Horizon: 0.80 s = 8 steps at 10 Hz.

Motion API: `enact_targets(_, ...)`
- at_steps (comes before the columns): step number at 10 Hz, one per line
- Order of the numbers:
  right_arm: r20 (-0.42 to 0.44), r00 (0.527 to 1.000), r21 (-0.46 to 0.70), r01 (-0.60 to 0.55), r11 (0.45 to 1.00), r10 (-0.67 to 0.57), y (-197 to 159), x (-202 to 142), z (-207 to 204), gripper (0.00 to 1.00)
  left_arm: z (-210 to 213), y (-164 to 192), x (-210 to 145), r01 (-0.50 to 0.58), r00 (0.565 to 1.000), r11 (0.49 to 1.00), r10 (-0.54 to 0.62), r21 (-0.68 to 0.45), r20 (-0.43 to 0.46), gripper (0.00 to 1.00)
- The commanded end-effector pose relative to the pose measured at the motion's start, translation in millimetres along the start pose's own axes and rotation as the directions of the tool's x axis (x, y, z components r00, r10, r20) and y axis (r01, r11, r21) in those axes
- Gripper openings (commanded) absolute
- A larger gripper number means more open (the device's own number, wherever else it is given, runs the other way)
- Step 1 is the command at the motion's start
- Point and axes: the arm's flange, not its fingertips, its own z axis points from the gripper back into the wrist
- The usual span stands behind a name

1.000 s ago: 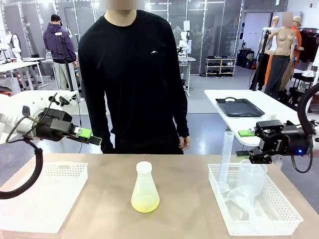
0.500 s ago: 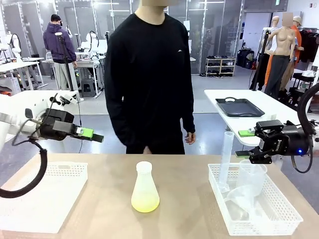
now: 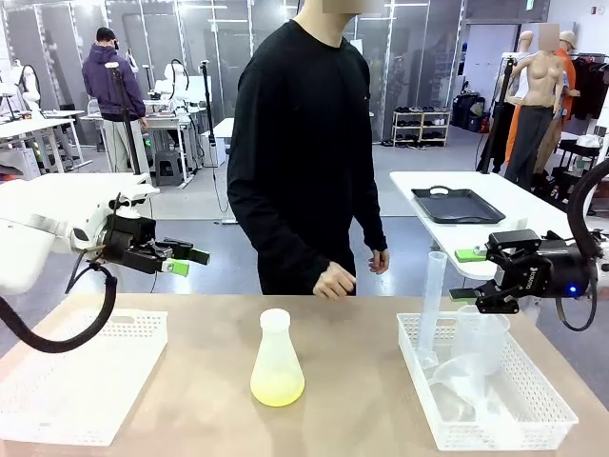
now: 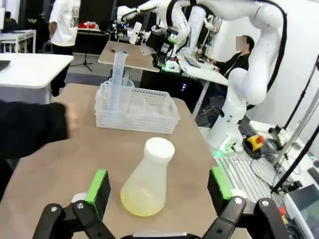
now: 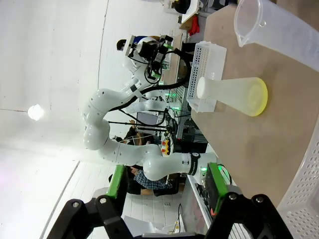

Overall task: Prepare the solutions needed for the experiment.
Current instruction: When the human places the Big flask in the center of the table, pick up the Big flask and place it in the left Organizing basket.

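Front view: the left gripper (image 3: 186,259) is hovering over the far left of the table (image 3: 362,400), above a white perforated plastic basket (image 3: 81,376), its jaws spread and holding nothing. The translucent conical plastic flask (image 3: 277,362) with a white round cap is standing upright mid-table, and the pale yellow-green solution (image 3: 277,388) is lying as a shallow layer in its base. The right gripper (image 3: 466,274) is hanging above a second white basket (image 3: 547,400), which is holding a clear graduated cylinder (image 3: 433,305) and a clear plastic beaker (image 3: 479,333); its jaws are parted around nothing. The person's hand (image 3: 333,281) is resting near the far edge, well apart from the flask.

Left wrist view: the left gripper (image 4: 158,183) is pointing at the flask (image 4: 147,181), framing it between the green pads. This is probably the approach to a grasp. It should be closing on the neck just under the cap, keeping the flask upright so the solution (image 4: 142,204) is not sloshing.

Right wrist view: the right gripper (image 5: 167,186) is looking across the table, rolled sideways, with the flask (image 5: 232,94) well beyond it and the graduated cylinder nearer.
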Motion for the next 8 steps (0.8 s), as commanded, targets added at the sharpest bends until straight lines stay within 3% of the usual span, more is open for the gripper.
enact_targets(1, -0.001, 1.0, 0.004, -0.003, 1.0, 0.003, 1.1, 0.6, -0.4, 0.8, -2.6, -19.6, 4.7, -0.074, 0.997, 0.997, 0.074, 0.006, 0.035, 1.0)
enact_targets(5, -0.001, 1.0, 0.004, -0.003, 1.0, 0.003, 1.1, 0.6, -0.4, 0.8, -2.3, -14.9, 0.2, -0.065, 0.998, 0.998, 0.065, 0.0, 0.01, 1.0)
enact_targets(7, -0.001, 1.0, 0.004, -0.003, 1.0, 0.003, 1.1, 0.6, -0.4, 0.8, -26.0, 3.6, 18.0, 0.094, 0.993, 0.984, -0.083, -0.15, 0.079, 1.0)
enact_targets(8, -0.001, 1.0, 0.004, -0.003, 1.0, 0.003, 1.1, 0.6, -0.4, 0.8, -33.0, 11.4, 24.5, 0.103, 0.99, 0.974, -0.081, -0.202, 0.117, 1.0)
